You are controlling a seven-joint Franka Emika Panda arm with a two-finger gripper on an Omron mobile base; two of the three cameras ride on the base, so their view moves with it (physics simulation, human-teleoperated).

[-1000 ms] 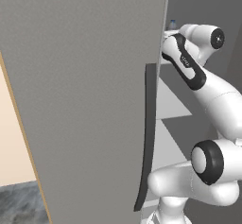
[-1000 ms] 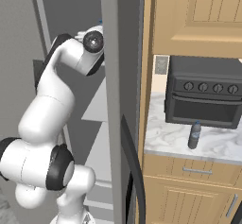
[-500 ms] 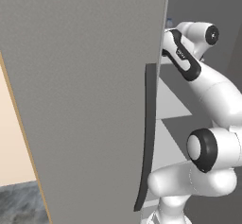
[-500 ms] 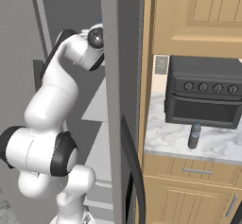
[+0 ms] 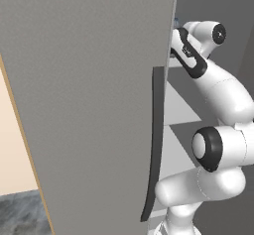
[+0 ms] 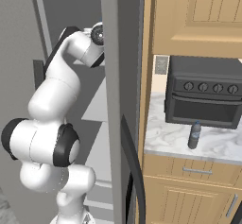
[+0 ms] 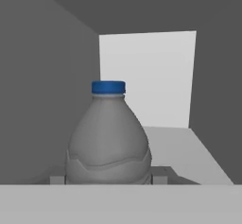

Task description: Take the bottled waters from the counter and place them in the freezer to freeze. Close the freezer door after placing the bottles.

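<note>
My gripper [image 7: 108,178] is shut on one of the bottled waters [image 7: 108,138], a translucent grey bottle with a blue cap, upright between the fingertips [image 7: 159,176]. It is inside the freezer [image 7: 56,76], over a pale grey shelf [image 7: 189,147]; whether it rests on the shelf I cannot tell. The arm [image 5: 213,80] reaches in past the edge of the open freezer door [image 5: 89,105], whose dark bar handle [image 5: 155,145] runs down beside it. A second bottle [image 6: 194,135] stands on the marble counter [image 6: 217,145] in front of the toaster oven.
A black toaster oven [image 6: 203,98] sits on the counter under wooden wall cabinets [image 6: 198,15]. The open freezer door [image 6: 118,76], with its dark handle [image 6: 134,171], stands between the arm and the counter. Lower freezer shelves [image 5: 178,110] show behind the arm.
The arm has pushed further into the freezer, the wrist shifting up and inward with the bottle. The bottle on the counter has stayed in place.
</note>
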